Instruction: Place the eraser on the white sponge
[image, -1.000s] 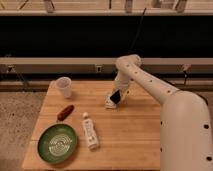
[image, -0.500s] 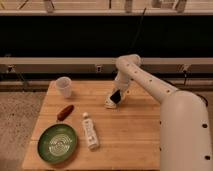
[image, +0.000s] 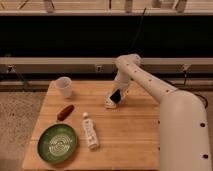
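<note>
The white arm reaches down over the far middle of the wooden worktop (image: 125, 135), its tool (image: 118, 98) low above the white sponge (image: 110, 105), the eraser (image: 115, 95) tilted on edge against that pad's top; compared with a second ago the black block sits in the same spot by the sponge, the arm not shifted either; I judge the placing nearly done, with only the letting-go left; whether the tool is clenched on the eraser or already slack I cannot tell from here. Counted across the worktop: one eraser, one white sponge, one translucent cup (image: 64, 86) at the far left corner, one reddish-brown sausage-shaped thing (image: 65, 112) nearer the left edge, one white bottle (image: 90, 131) lying on its side in the middle, one green plate (image: 58, 143) at the near left; none of these others has moved.
</note>
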